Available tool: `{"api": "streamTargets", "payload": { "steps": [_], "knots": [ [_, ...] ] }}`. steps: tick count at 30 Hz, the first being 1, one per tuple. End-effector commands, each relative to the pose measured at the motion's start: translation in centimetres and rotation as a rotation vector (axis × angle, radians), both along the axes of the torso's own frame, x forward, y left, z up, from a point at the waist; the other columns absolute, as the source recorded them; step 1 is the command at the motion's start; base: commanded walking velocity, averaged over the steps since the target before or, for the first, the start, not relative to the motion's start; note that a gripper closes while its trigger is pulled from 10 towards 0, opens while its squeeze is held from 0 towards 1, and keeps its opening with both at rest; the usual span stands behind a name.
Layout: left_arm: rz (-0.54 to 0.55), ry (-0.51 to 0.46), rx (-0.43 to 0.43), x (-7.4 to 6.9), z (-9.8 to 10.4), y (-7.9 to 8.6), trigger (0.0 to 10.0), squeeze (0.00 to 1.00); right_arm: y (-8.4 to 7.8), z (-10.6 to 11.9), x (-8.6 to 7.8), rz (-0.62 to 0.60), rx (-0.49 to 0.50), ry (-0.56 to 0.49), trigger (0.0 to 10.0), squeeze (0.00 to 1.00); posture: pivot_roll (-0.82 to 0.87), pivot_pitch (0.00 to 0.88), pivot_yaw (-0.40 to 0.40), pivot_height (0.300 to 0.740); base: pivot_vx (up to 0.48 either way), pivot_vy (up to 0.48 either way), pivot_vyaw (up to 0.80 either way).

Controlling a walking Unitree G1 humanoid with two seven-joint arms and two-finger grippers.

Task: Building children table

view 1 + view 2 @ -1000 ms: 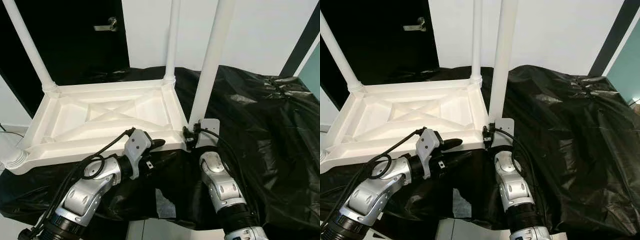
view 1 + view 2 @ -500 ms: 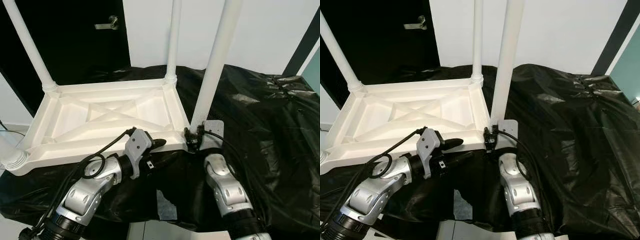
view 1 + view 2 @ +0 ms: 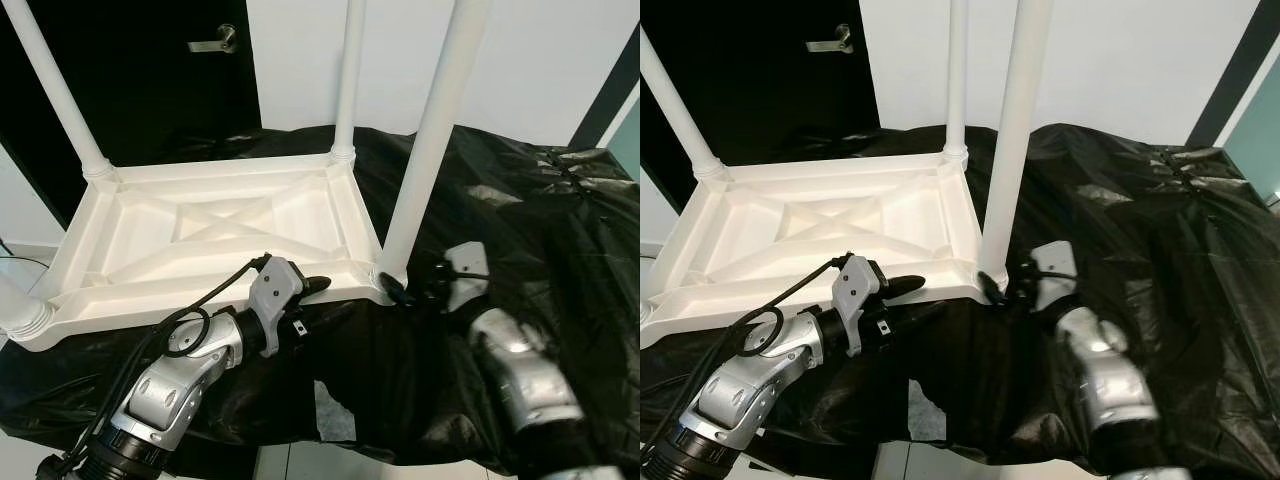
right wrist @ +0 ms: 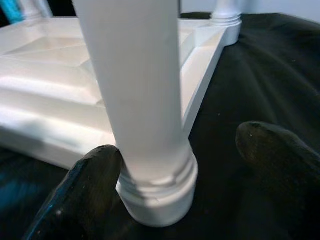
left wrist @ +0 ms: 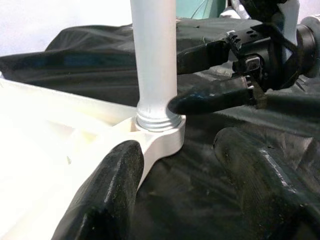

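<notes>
The white plastic children's table [image 3: 215,235] is lying upside down on the black plastic sheet [image 3: 520,220], so its leg sockets face up for assembly. The right gripper [image 4: 195,165] is reaching in at the base of the near-right leg [image 3: 425,150], its fingers spread open around the leg, one touching it, probably to turn it into the socket. The left gripper [image 5: 192,187] is sitting open a hand's width left of that same corner socket [image 5: 160,137], one finger against the rim, likely bracing the tabletop.

Upright table legs [image 3: 428,150] block the tabletop's [image 3: 215,235] corners; open black sheet [image 3: 560,250] lies rightward.
</notes>
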State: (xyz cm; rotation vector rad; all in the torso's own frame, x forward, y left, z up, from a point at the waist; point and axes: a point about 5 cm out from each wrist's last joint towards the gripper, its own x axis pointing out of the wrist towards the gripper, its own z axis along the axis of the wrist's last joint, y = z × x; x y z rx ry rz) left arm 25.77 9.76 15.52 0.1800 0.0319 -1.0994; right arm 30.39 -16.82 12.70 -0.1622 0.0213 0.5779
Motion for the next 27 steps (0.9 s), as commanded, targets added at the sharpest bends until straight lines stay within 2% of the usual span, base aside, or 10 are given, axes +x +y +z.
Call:
{"api": "streamTargets", "payload": {
  "steps": [1, 6, 7, 8, 15, 16, 19, 20, 27],
  "knots": [
    [-0.076, 0.0, 0.01, -0.3, 0.1, -0.1, 10.0, 0.0, -0.4, 0.5, 0.8, 0.073, 0.015, 0.004, 10.0, 0.0, 0.04, 0.0, -0.052, 0.74, 0.0, 0.0, 0.0],
    [-0.07, -0.004, 0.011, -0.2, 0.2, 0.0, 10.0, 0.0, -0.3, 1.0, 1.5, 0.12, -0.016, -0.013, 10.0, 0.0, 0.05, 0.0, -0.055, 0.74, 0.0, 0.0, 0.0],
    [-0.063, -0.009, 0.013, -0.1, 0.2, 0.1, 10.0, 0.0, 0.6, 1.3, 2.5, 0.216, -0.063, 0.003, 10.0, 0.0, 0.06, 0.0, -0.06, 0.74, 0.0, 0.0, 0.0],
    [-0.06, -0.011, 0.013, -0.1, 0.3, 0.2, 10.0, 0.0, 0.9, 1.3, 2.8, 0.258, -0.08, 0.015, 10.0, 0.0, 0.06, 0.0, -0.06, 0.74, 0.0, 0.0, 0.0],
    [-0.048, -0.02, 0.013, 0.1, 0.4, 0.3, 10.0, 0.0, 2.2, 1.4, 4.3, 0.394, -0.157, 0.047, 10.0, 0.0, 0.07, 0.0, -0.07, 0.74, 0.0, 0.0, 0.0],
    [-0.045, -0.022, 0.013, 0.1, 0.4, 0.3, 10.0, 0.0, 2.2, 1.4, 4.5, 0.403, -0.17, 0.047, 1.9, 0.0, 0.08, 0.0, -0.074, 0.74, 0.0, 0.0, 0.0],
    [-0.043, -0.023, 0.013, 0.0, 0.4, 0.3, 10.0, 0.0, 2.2, 1.4, 4.6, 0.408, -0.177, 0.046, 1.9, 0.0, 0.08, 0.0, -0.074, 0.74, 0.0, 0.0, 0.0],
    [-0.039, -0.024, 0.011, 0.0, 0.4, 0.3, 10.0, 0.0, 2.1, 1.4, 4.7, 0.414, -0.185, 0.052, 0.0, 0.0, 0.08, 0.0, -0.077, 0.74, 0.0, 0.0, 0.0],
    [-0.041, -0.013, 0.005, -0.2, 0.2, 0.2, 10.0, 0.0, 1.0, 0.9, 4.7, 0.406, -0.167, 0.1, 0.0, 0.0, 0.06, 0.0, -0.07, 0.74, 0.0, 0.0, 0.0]
  ]
}}
